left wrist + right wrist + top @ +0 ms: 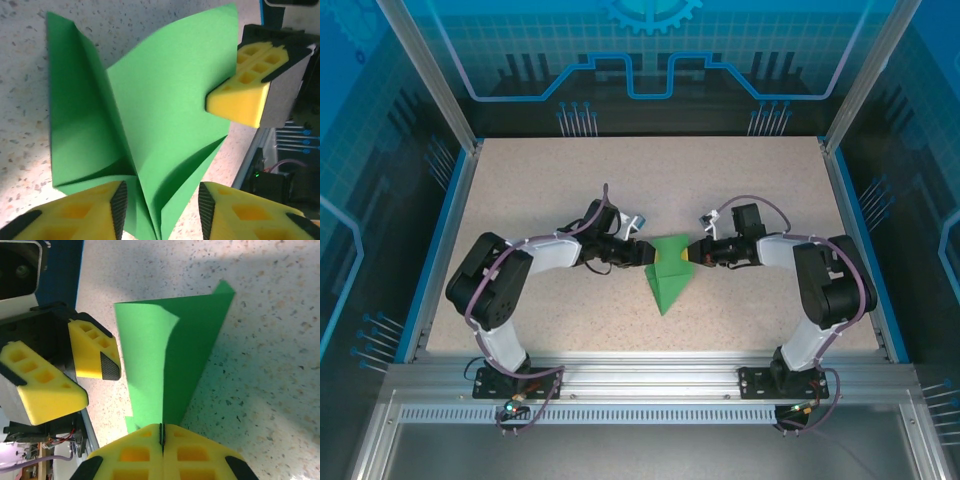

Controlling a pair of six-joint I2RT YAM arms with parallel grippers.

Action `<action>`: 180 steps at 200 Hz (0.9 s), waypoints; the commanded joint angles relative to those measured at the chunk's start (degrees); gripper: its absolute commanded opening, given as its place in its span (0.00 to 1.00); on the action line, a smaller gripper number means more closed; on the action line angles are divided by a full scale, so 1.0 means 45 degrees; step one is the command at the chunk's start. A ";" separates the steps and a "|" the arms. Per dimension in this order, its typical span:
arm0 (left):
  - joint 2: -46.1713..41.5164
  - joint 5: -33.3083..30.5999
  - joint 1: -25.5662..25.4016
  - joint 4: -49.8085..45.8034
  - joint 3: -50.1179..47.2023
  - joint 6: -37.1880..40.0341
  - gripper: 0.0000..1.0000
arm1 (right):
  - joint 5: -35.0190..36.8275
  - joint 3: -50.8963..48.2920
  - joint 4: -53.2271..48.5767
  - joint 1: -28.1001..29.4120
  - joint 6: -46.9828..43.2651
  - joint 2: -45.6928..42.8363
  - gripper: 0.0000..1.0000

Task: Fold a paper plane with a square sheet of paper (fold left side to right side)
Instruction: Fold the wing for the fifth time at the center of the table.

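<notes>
The green paper (668, 278) lies at the centre of the table (520, 190) in the top view. It is creased into a wedge, with its point toward the bottom of the frame and its broad end between the two grippers. It isn't flat. In the left wrist view one panel lies at the left on the speckled surface and a wider panel rises toward the upper right. The two meet at a crease that runs down to the bottom centre.

The right gripper (693, 253) is closed. Its yellow fingers (135, 452) press together at the bottom of the right wrist view, with the edge of the raised panel pinched in the seam between them. The left gripper (643, 256) has its jaws apart. Its fingers (80, 212) flank the crease at the bottom of the left wrist view, and I can't tell whether either pad touches the paper.

As I judge it, the main risk is that the paper is held by one thin edge alone. Nothing presses the lower panel down, so a pull by the right gripper could drag the whole piece across the table instead of turning the flap about its crease, and the fold would land askew. The pinch looks shallow, so the edge could slip free and the flap spring back, or it could crumple if tugged. The two grippers also sit close together across the paper, and a sideways move could knock one against the other.
</notes>
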 commanded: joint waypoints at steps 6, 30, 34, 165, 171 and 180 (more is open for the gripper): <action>-0.1158 -0.1741 -0.0261 -0.2063 0.0805 0.1234 0.57 | 0.0961 0.0384 -0.1189 0.0380 0.0806 -0.0349 0.00; -0.1899 -0.3358 -0.0953 -0.3520 0.1157 0.2034 0.59 | 0.1546 0.0781 -0.1715 0.0859 0.1468 -0.0269 0.00; -0.2014 -0.3657 -0.1101 -0.3755 0.1209 0.2158 0.59 | 0.1616 0.0884 -0.1814 0.0973 0.1561 -0.0264 0.00; -0.0953 -1.0544 -0.6383 -0.6878 0.2337 0.2210 0.70 | 0.3832 0.2884 -0.3296 0.2609 0.5390 0.0469 0.00; -0.0742 -1.0776 -0.6501 -0.6996 0.2491 0.2190 0.70 | 0.3874 0.2954 -0.3357 0.2652 0.5423 0.0492 0.00; -0.0462 -1.1186 -0.6665 -0.7172 0.2682 0.2099 0.71 | 0.3945 0.3075 -0.3461 0.2730 0.5449 0.0550 0.00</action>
